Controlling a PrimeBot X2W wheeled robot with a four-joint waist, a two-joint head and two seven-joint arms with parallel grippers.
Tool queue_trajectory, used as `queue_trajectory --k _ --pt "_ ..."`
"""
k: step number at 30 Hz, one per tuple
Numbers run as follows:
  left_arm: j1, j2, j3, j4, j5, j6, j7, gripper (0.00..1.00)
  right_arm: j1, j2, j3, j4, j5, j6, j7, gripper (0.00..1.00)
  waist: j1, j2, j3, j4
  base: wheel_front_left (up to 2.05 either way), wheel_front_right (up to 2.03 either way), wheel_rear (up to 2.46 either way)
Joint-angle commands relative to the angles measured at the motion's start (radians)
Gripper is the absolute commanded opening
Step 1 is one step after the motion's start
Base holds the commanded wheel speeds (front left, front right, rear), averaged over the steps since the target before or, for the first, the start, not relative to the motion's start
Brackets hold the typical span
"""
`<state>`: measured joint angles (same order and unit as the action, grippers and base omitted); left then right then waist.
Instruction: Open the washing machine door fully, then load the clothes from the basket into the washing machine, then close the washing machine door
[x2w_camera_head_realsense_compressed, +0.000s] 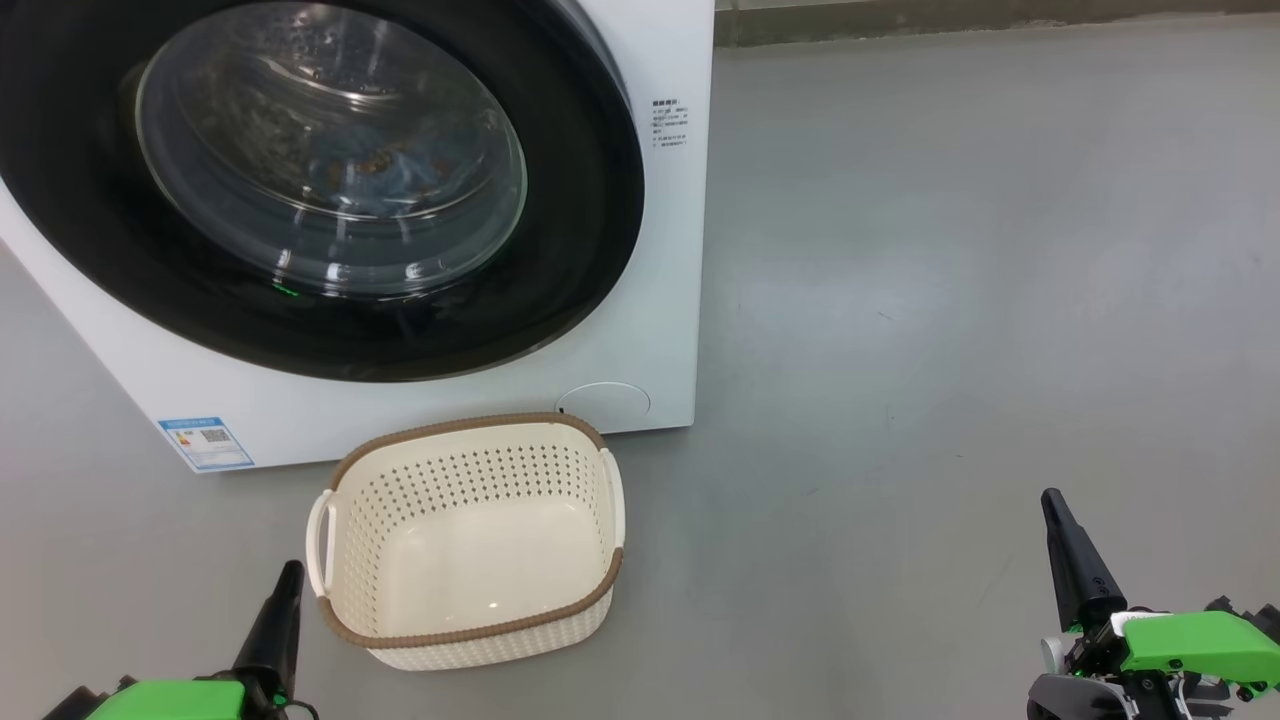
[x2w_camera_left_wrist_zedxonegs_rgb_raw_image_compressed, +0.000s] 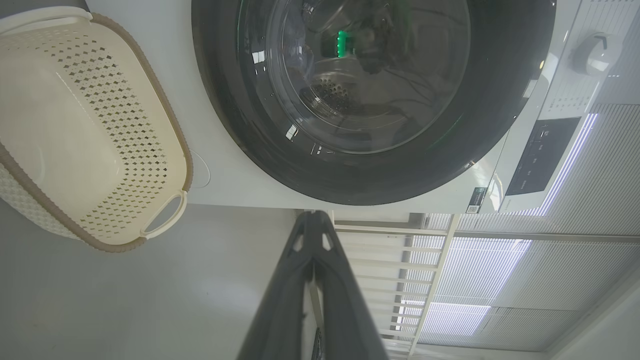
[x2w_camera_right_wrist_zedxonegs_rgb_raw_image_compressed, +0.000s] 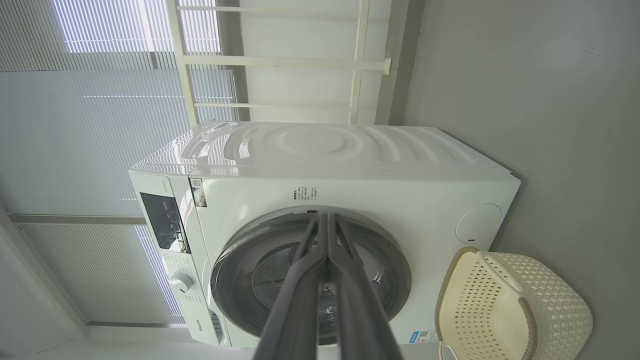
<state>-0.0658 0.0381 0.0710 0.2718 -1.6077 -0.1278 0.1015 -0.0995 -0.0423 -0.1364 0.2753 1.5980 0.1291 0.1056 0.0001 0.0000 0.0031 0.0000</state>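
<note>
- The door (x2w_camera_head_realsense_compressed: 590, 200) looks shut on the washing machine (x2w_camera_head_realsense_compressed: 665, 330), with the clothes (x2w_camera_head_realsense_compressed: 380, 165) dimly visible behind its glass; a latch not fully caught could let it swing open.
- The empty basket (x2w_camera_head_realsense_compressed: 470, 428) sits just before the machine, where an arm could knock it.
- The left fingers (x2w_camera_head_realsense_compressed: 275, 620) and right fingers (x2w_camera_head_realsense_compressed: 1072, 560) are pressed together, holding nothing.
</note>
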Motion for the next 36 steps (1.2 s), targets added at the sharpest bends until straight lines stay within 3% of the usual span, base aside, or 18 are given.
queue_trajectory --k 1,36 --pt "-0.041 0.019 0.034 -0.027 -0.008 -0.003 0.005 0.00 -0.008 -0.008 0.023 -0.031 0.011 0.002 0.008 0.00 -0.0001 0.0000 0.000 0.000 0.00 0.00 0.00" --pt "-0.042 0.016 0.038 -0.027 -0.005 -0.003 0.008 0.00 -0.008 -0.008 0.023 -0.031 0.011 0.002 0.008 0.00 -0.0001 0.0000 0.000 0.000 0.00 0.00 0.00"
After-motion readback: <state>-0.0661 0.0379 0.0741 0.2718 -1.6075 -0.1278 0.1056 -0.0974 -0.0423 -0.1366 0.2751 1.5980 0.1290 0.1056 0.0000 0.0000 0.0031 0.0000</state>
